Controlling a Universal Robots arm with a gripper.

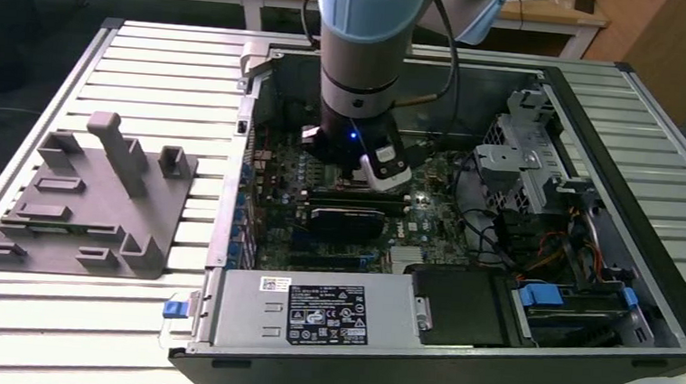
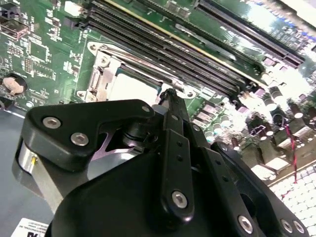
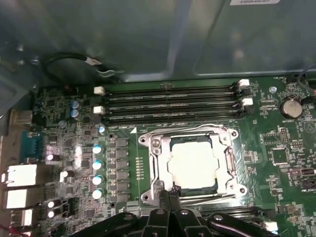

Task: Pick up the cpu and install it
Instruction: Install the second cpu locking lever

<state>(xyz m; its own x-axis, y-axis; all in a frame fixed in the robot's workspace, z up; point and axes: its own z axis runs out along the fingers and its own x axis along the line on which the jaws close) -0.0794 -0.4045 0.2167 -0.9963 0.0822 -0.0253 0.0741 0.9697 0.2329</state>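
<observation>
- Hovering inside the open case (image 1: 634,176), my gripper (image 3: 169,190) hangs low over the board (image 3: 74,98).
- My fingers (image 2: 170,98) are pressed together to a narrow tip with nothing between them.
- Lying just ahead of that tip, the cpu (image 3: 193,165) sits flat in the socket (image 3: 148,163), squared to the frame, so it looks seated.
- My tip is at the socket's near edge, beside the cpu; whether it touches, I cannot tell.
- Memory slots (image 3: 170,101) run beyond the socket.

Even overhead light, exterior view sharp. Glare whitens the cpu (image 3: 193,165) lid in both wrist views. Second wrist view: gripper (image 2: 170,95) housing soft-focus, motherboard (image 2: 44,54) overexposed toward 1 corner.
</observation>
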